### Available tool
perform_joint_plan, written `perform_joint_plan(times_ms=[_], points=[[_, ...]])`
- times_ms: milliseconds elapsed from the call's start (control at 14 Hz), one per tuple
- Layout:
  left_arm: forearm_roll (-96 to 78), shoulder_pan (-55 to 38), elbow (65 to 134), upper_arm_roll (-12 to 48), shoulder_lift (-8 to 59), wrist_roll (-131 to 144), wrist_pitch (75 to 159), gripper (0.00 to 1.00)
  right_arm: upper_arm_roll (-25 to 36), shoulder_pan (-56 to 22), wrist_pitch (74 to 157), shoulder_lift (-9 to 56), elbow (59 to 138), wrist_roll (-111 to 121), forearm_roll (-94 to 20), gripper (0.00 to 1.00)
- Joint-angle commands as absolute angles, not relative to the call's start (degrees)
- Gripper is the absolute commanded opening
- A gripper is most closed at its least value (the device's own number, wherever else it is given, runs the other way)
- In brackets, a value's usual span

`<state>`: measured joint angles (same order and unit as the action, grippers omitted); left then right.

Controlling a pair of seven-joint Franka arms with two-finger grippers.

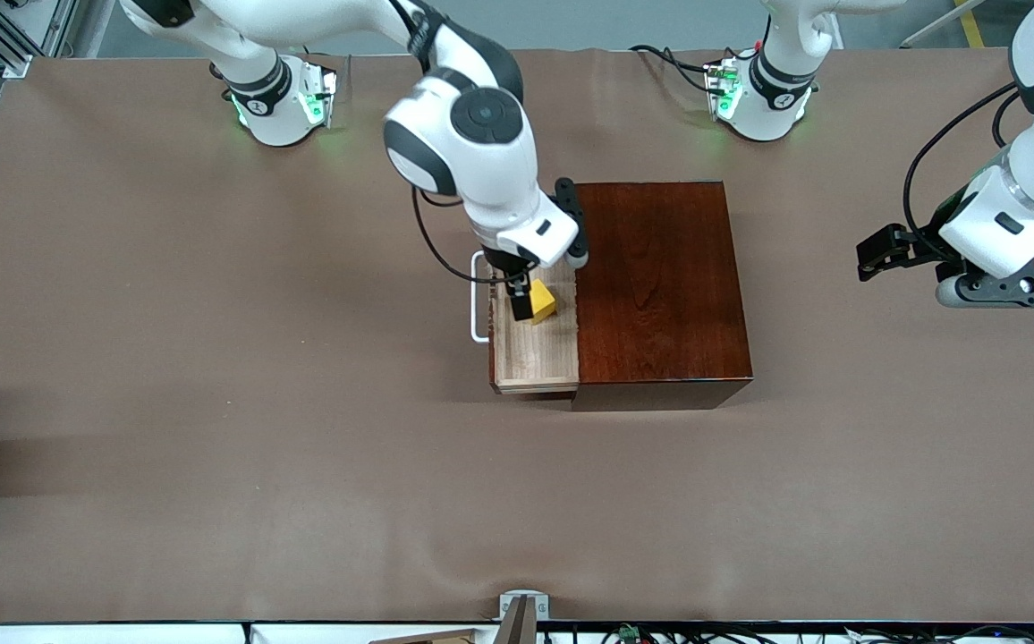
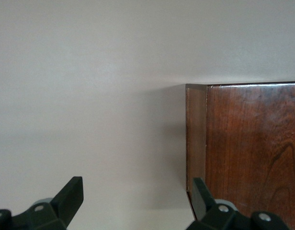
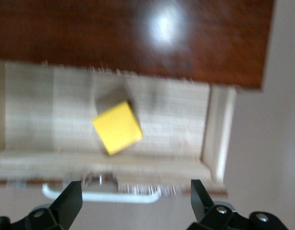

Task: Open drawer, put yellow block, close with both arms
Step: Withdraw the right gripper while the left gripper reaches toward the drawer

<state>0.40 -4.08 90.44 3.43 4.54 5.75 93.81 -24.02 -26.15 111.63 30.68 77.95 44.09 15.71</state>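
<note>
Both arms are built of glossy white rounded shells joined by black bands, the right arm's large wrist joint [image 1: 472, 134] carrying a dark grey round cap. Their round white bases [image 1: 280, 103] glow green beside small connector boxes, and thin black cables [image 1: 928, 152] loop along the forearms. Each ends in a black two-finger gripper [image 2: 133, 203] with silver screws on a grey bracket.

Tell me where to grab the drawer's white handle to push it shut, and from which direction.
Probably grip the white loop handle at mid-bar, coming down from above with fingers either side of the bar. It stands off the drawer front, leaving a gap. The yellow block already lies in the tray. The right gripper, open, hangs over the tray beside the handle; the left gripper, open, waits by the mahogany box.
</note>
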Motion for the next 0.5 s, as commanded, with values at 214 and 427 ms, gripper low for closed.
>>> perform_joint_plan(times_ms=[214,427], points=[[-1.05,-4.39,90.79,3.16,3.43,6.24,94.13,1.0,-24.79,-7.94,106.88,25.67,79.28,44.47,10.11,1.0],[-0.71,-5.18,90.7,3.6,3.52,6.42,94.39,1.0,-24.7,0.67,104.24,24.0,79.28,44.03,10.11,1.0]])
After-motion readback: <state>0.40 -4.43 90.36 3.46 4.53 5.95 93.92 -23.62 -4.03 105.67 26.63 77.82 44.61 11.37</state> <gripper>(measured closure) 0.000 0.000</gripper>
